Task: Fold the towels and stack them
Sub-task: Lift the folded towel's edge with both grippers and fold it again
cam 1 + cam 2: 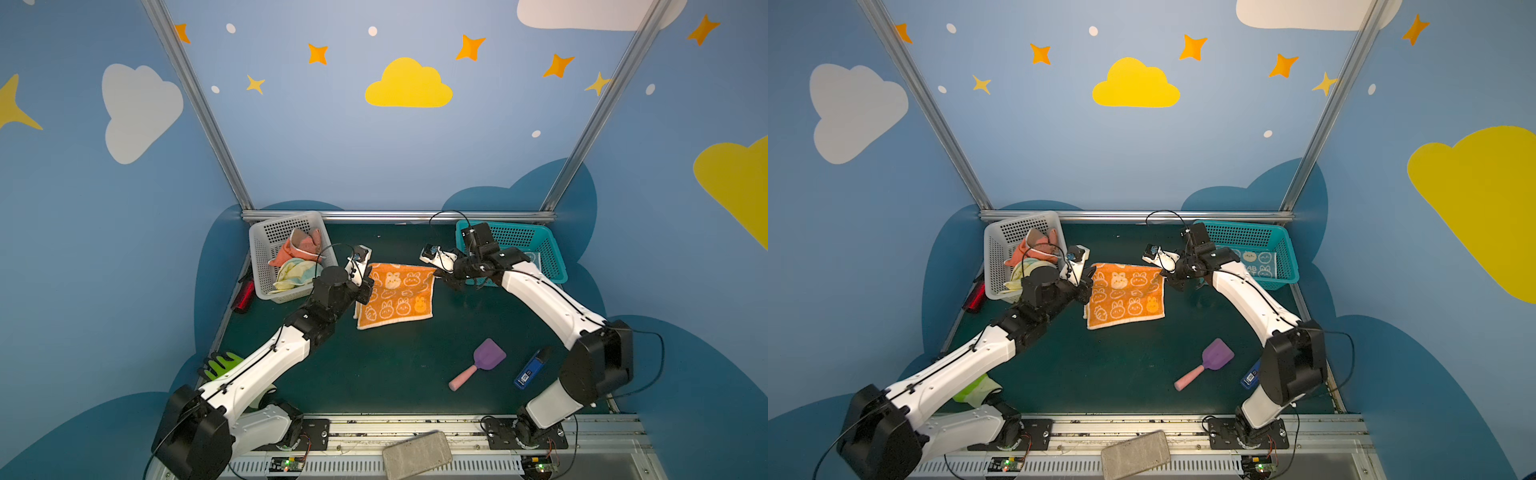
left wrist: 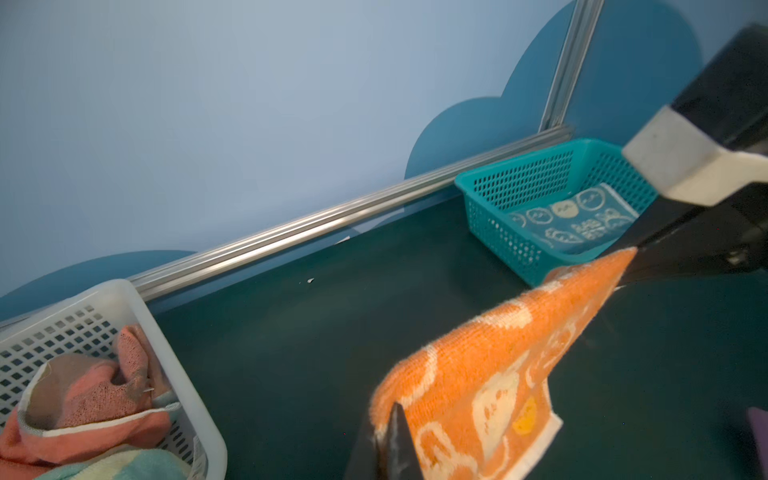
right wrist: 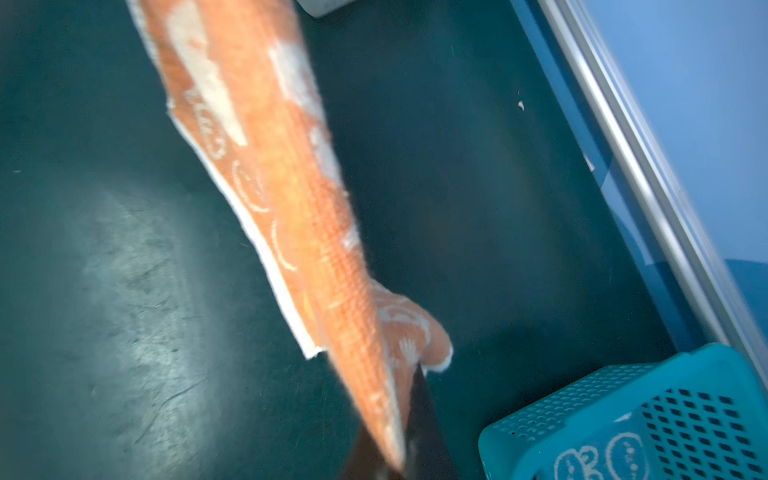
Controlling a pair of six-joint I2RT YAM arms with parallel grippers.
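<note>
Since the orange towel [image 1: 397, 297] hangs by only two corners, I rate grip loss as the main hazard. It sits mid-table, far edge raised and near edge resting on the mat.

**Hazards, left to right**
- The white basket [image 1: 257, 253], far left, holds the salmon towel [image 1: 297, 249] and the striped towel [image 1: 293, 272], both unfolded. The left arm works just beside it, so a wide swing could knock it.
- The left gripper [image 2: 386, 440] is pressed together on the far-left corner. Little cloth sits between the jaws, so a jerk could pull it free.
- The towel's near edge may drag on the mat and bunch if I bring the far edge over too low.
- The right gripper [image 1: 441, 277] pinches the far-right corner. If I spread the arms further, one corner may slip out. If the arms travel unevenly, the fold will skew.
- The teal basket [image 1: 557, 266], far right, lies just behind the right arm, so pulling back could shove it.
- The scoop [image 1: 478, 368], near right, lies well apart from the towel and I judge it a low risk.

**Writing**
- Blue towel [image 2: 573, 220], folded in the teal basket: rabbit faces and white lettering. In a top view I read "AB" [image 1: 1250, 268]; the rest is unclear.
- Blue device [image 1: 525, 376], near right: its label is too small to read.
</note>
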